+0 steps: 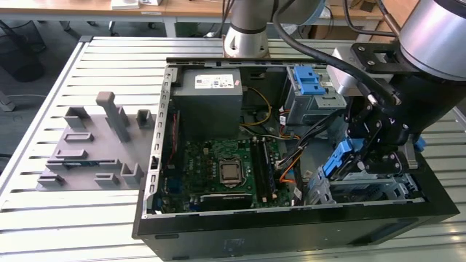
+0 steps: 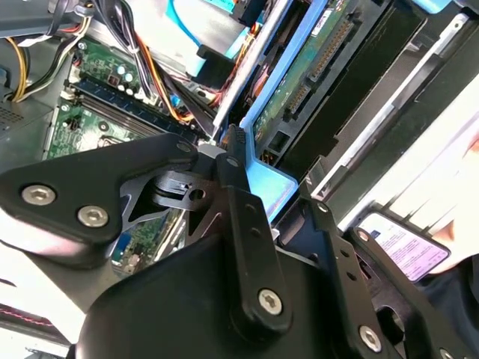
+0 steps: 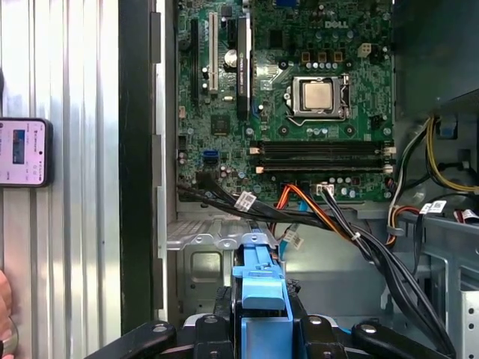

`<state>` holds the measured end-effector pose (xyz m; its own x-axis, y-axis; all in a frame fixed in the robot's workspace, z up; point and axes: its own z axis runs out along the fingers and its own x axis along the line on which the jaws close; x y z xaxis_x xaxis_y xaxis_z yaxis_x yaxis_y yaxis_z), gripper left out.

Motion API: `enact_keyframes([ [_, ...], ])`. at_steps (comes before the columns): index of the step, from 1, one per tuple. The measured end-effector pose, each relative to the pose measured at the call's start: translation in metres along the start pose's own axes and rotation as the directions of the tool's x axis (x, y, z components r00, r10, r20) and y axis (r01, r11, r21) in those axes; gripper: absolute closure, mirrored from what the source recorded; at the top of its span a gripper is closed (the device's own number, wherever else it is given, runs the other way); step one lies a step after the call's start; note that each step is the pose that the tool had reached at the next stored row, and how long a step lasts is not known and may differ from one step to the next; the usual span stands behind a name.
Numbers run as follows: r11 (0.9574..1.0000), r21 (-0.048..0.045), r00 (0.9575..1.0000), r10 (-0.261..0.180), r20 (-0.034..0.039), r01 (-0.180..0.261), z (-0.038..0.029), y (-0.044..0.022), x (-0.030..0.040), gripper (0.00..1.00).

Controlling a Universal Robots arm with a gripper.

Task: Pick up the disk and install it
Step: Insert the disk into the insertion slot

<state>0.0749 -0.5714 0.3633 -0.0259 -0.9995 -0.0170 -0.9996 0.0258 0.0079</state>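
The black robot hand sits at the right of the exterior view, lowered into the open black computer case that lies on the slatted metal bench. Its fingers are closed against both sides of the disk, a flat hard drive edged by a blue plastic carrier frame, held on edge. In the exterior view the disk's blue frame shows just above the silver metal drive cage at the case's lower right corner.

In the first wrist view, the disk's leading edge points toward a bare grey metal bay floor. A bundle of black and orange cables crosses diagonally between the disk and the green motherboard, narrowing the open room on that side.

A grey moulded fixture rests on the bench, right beside the case, at left in the exterior view.
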Motion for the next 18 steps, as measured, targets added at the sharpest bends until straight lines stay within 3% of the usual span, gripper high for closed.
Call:
enact_keyframes([
  [12,1.0,0.0,1.0,0.0,-0.0001,0.0,0.0111,-0.0001,0.0003,0.64],
  [18,1.0,-0.0001,1.0,0.0,-0.0001,0.0,0.0118,-0.0001,0.0003,0.64],
])
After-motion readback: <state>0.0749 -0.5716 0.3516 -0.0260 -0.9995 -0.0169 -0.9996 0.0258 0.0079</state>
